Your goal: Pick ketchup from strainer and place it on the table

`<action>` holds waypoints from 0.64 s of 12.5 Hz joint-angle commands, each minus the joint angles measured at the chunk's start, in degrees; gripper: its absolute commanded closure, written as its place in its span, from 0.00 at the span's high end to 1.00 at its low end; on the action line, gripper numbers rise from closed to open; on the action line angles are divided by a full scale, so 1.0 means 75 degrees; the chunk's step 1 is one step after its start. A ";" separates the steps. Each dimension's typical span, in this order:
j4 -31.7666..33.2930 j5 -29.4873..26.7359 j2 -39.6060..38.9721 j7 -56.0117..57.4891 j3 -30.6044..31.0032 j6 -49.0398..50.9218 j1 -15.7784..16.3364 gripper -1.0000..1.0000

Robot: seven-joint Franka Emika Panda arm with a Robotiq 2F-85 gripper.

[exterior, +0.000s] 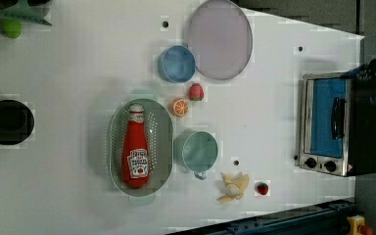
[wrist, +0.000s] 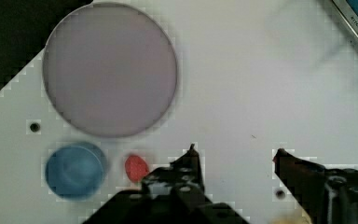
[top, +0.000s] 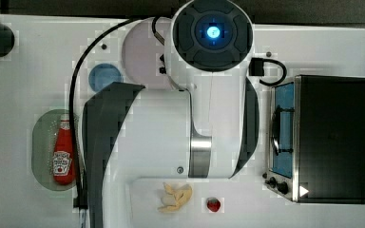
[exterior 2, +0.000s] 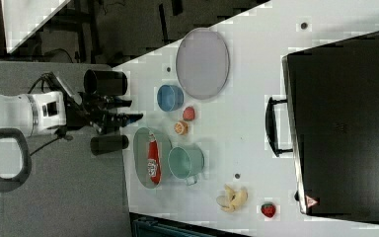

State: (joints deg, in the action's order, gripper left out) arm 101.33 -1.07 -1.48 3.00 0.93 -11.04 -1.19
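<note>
The ketchup [exterior: 136, 149], a red bottle with a white cap and label, lies on its side in the pale green oval strainer [exterior: 164, 142] on the white table [exterior: 78, 58]. The top view shows the ketchup [top: 62, 154] in the strainer [top: 43, 142] at the top view's left, beside the arm. In the right view my gripper [exterior 2: 134, 110] hangs open and empty, up and to the right view's left of the strainer [exterior 2: 140, 143] and ketchup [exterior 2: 153, 163]. In the wrist view the gripper [wrist: 235, 151] stands open over bare table [wrist: 242, 70], well clear of the surface.
A greyish-pink plate [exterior: 219, 39], a blue cup [exterior: 176, 63], a strawberry [exterior: 196, 92], an orange slice [exterior: 179, 106] and a green handled cup [exterior: 198, 152] stand around the strainer. Banana peel [exterior: 232, 187] and a small strawberry [exterior: 262, 188] lie near the edge. A toaster oven [exterior: 333, 125] sits at the left view's right.
</note>
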 commanded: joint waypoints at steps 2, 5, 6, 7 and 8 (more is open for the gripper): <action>0.0532 -0.0114 0.1987 -0.0557 0.0376 0.1691 -0.0811 0.91; 0.0533 -0.0119 0.1848 -0.0558 0.0800 0.1266 -0.0686 1.00; 0.0534 -0.0118 0.1770 -0.0558 0.1035 0.1088 -0.0622 1.00; 0.0535 -0.0118 0.1680 -0.0558 0.1302 0.0939 -0.0566 1.00; 0.0536 -0.0118 0.1581 -0.0558 0.1590 0.0835 -0.0514 1.00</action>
State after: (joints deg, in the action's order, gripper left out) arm 104.07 -1.73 13.93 1.35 9.93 -4.99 -6.99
